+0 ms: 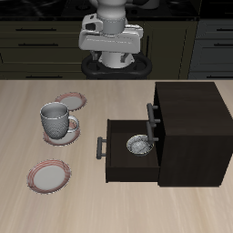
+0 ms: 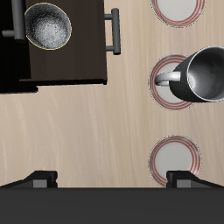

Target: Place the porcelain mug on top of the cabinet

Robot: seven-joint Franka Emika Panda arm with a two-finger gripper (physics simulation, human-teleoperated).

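Where the exterior view takes in the whole table (image 1: pixel 27 205), the porcelain mug (image 1: pixel 57 122) stands upright on a pink-rimmed plate (image 1: pixel 45 126), most of which it hides; only an arc of rim shows. Two more pink-rimmed plates lie close by: one farther back (image 1: pixel 70 100), one nearer the table's front edge (image 1: pixel 49 176). The cabinet (image 1: pixel 191 127) sits well apart from the mug, its top bare, its drawer (image 1: pixel 127 157) pulled open with a small patterned bowl (image 1: pixel 138 146) inside. A grey bar handle (image 1: pixel 101 146) crosses the drawer front, and another (image 1: pixel 153 119) is fixed on the cabinet face above. The gripper (image 1: pixel 110 36) hangs high at the back of the table, over none of these things (its fingers cannot be made out here, so their spread is not legible).

As the wrist view looks straight down, the mug (image 2: pixel 203 75) shows its light grey interior and its loop handle (image 2: pixel 171 77), which points toward the drawer; the frame edge cuts the mug's far side. The plate under it (image 2: pixel 168 94) shows only as a crescent. Another plate (image 2: pixel 178 163) lies partly hidden by the gripper, while a third (image 2: pixel 178 9) is cut off. The bowl (image 2: pixel 47 25) rests in the open drawer (image 2: pixel 74 63). Two dark fingertips (image 2: pixel 39 179) appear at the frame edge, set wide apart with nothing between them.
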